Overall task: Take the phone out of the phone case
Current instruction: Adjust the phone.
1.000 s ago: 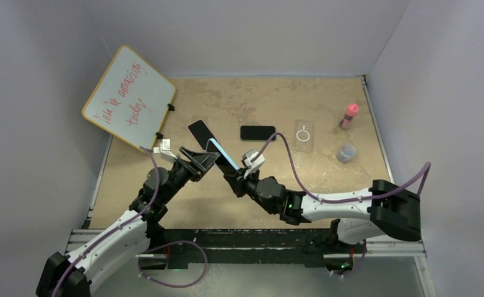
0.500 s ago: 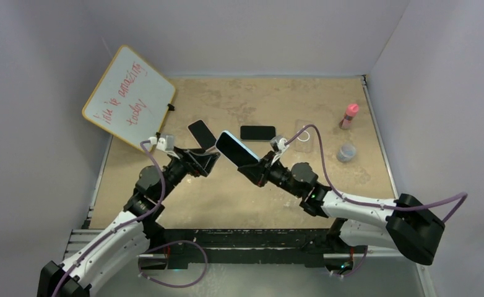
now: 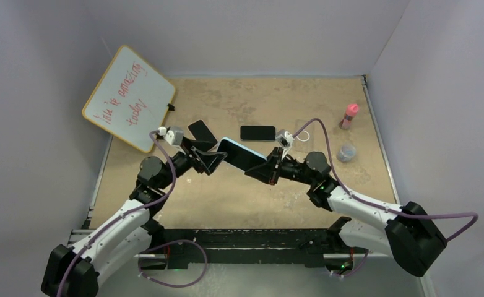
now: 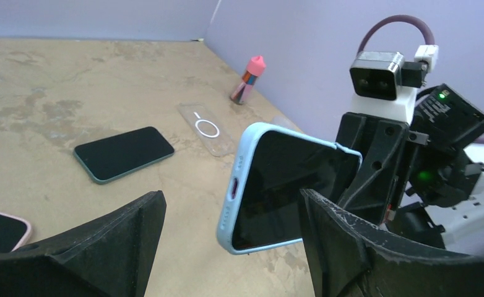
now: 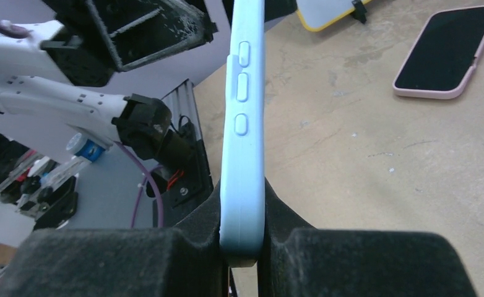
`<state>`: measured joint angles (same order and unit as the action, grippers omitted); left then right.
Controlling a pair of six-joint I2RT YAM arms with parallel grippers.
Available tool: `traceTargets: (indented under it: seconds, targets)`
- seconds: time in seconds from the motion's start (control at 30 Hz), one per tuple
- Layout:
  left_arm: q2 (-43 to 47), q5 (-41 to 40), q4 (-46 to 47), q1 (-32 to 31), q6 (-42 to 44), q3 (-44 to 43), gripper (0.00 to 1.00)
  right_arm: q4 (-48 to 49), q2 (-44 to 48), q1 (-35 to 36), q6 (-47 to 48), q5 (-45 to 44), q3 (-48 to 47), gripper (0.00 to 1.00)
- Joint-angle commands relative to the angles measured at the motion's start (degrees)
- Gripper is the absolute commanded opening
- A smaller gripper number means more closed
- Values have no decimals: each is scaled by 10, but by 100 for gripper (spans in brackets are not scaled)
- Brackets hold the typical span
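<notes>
1. right gripper [image 5: 242, 247], at 6 o'clock on the table [image 3: 227, 198]: fingers [image 5: 134, 260] pressed together on one end of the phone case [image 5: 242, 124], one on its front face and one on its back. The case is pale blue and held clear of the table. It is edge-on to the right wrist camera, with three side buttons showing.
2. phone [image 4: 289, 185]: dark screen, still in the case, but with the rim loose along the upper long edge near the right gripper (not yet out). It is in the air over the middle of the table.
3. left gripper [image 3: 211, 159], at 9 o'clock from the case: jaws spread wide, with the free end of the case between the fingers [image 4: 116, 247]. One finger is plainly apart from the case; contact at the other cannot be told.
4. pink-cased phone [image 3: 201, 132]: flat on the table, screen up, just beyond the left gripper at 11 o'clock from the held case.
5. dark phone [image 3: 257, 133]: teal-edged, flat on the table at 12 o'clock from the held case.
6. clear case [image 3: 306, 139]: white ring on it, flat at 2 o'clock. In the top view it is partly covered by the right arm's cable and wrist camera.
7. grey cup [image 3: 346, 152]: at 3 o'clock, near the table's right edge.
8. pink-capped bottle [image 3: 350, 116]: upright, beyond the cup.
9. whiteboard [image 3: 129, 98]: yellow-framed with red writing, tilted at 10 o'clock over the far-left corner
</notes>
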<state>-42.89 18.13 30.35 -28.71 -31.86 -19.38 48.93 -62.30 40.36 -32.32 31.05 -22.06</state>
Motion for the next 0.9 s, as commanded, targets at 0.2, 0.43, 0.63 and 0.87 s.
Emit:
traceTargets:
  seconds: [0.2,0.43,0.63,0.87]
  targets:
    - [-138,221,349,82,-235,50,72,148,-18,-28,-75,127,-21,0]
    - [-177,261,424,82,-283,47,62,164,-46,-28,-86,151,-35,0]
    - [-186,280,420,80,-294,40,42,164,-80,-28,-89,172,-61,0]
    - [-194,292,424,76,-302,38,20,160,-115,-28,-91,189,-89,0]
